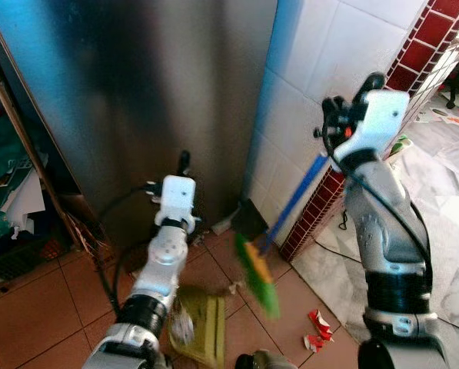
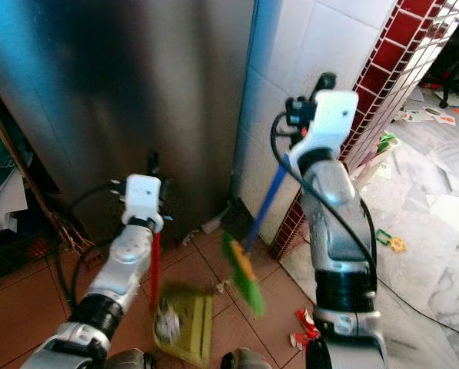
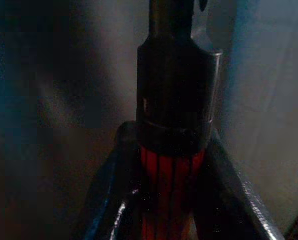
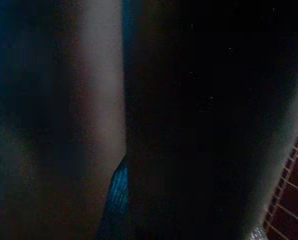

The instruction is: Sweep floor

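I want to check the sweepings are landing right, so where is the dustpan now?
In the right eye view the olive dustpan sits low on the terracotta floor tiles, below the left gripper, with the green broom head to its right.

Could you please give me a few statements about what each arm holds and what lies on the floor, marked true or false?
1. The right gripper holds a broom with a blue handle. True.
2. The left gripper holds a blue handle. False: it is red.
3. The dustpan is green-yellow and sits on the floor. True.
4. The dustpan holds nothing. False: crumpled litter lies in it.
5. Red scraps lie near the right arm. True.
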Controlling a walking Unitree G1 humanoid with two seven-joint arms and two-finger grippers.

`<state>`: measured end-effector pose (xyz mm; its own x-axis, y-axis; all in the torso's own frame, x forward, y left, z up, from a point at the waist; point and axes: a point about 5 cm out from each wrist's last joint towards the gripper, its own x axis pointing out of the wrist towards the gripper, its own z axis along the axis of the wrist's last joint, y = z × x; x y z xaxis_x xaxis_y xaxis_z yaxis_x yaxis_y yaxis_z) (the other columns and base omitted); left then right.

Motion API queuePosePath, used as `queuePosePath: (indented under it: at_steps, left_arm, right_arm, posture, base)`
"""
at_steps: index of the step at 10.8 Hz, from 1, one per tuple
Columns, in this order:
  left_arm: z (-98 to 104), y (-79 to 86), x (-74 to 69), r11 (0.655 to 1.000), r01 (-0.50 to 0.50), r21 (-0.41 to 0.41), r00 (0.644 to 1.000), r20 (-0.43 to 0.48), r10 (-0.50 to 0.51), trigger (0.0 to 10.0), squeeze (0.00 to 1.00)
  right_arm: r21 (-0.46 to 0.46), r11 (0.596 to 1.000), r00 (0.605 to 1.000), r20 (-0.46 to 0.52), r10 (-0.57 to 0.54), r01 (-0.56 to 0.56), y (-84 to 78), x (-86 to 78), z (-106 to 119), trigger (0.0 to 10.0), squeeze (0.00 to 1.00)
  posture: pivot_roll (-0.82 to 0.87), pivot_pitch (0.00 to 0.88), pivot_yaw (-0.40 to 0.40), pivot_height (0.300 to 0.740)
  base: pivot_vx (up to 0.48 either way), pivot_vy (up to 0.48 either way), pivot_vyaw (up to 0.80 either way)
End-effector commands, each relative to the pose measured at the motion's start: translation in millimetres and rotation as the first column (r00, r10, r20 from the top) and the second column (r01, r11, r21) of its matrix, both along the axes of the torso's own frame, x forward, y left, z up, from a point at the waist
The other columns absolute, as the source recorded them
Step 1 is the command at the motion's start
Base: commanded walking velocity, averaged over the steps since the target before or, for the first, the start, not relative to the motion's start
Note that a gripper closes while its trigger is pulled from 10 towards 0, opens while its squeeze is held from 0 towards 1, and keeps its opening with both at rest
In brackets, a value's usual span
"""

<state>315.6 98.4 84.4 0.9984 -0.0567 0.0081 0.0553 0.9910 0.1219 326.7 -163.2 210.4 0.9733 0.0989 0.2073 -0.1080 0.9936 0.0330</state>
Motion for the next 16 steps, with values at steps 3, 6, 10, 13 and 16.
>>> queuePosePath:
  at_steps: [3,6,10,13,16]
  left_arm:
    - [37.6,7.5,-6.7,0.998,0.038,-0.053,0.989,0.142,-0.03,10.0,0.0]
    - [59.4,18.1,-30.2,0.995,0.072,-0.069,0.983,0.175,-0.059,10.0,0.0]
    - [63.4,34.5,-53.0,0.991,0.072,-0.11,0.99,0.132,-0.058,10.0,0.0]
    - [62.4,31.4,-59.0,0.987,0.11,-0.119,0.99,0.099,-0.099,10.0,0.0]
    - [64.6,26.3,-59.7,0.983,0.129,-0.134,0.988,0.099,-0.116,10.0,0.0]
  right_arm:
    - [-0.075,0.994,0.997,0.022,-0.072,0.074,-10.6,-10.1,-14.7,10.0,0.0]
    - [-0.089,0.99,0.994,-0.001,-0.106,0.105,-4.0,-18.9,-36.3,10.0,0.0]
    - [-0.075,0.987,0.988,-0.045,-0.145,0.142,-10.5,-25.1,-51.9,10.0,0.0]
    - [-0.039,0.987,0.984,-0.078,-0.16,0.157,-12.7,-23.1,-58.7,10.0,0.0]
    - [-0.029,0.99,0.987,-0.076,-0.142,0.14,-8.9,-21.0,-58.5,10.0,0.0]
  posture:
    - [-0.1,0.007,-0.052,0.74]
    - [-0.04,0.04,-0.021,0.74]
    - [-0.03,0.0,-0.02,0.74]
    - [-0.03,0.0,-0.019,0.74]
    - [-0.04,0.0,-0.024,0.74]
  base:
    - [0.0,0.0,0.0]
    - [0.0,0.0,0.0]
    - [0.0,0.0,-0.28]
    - [0.0,0.0,-0.76]
    - [0.0,0.0,-0.71]
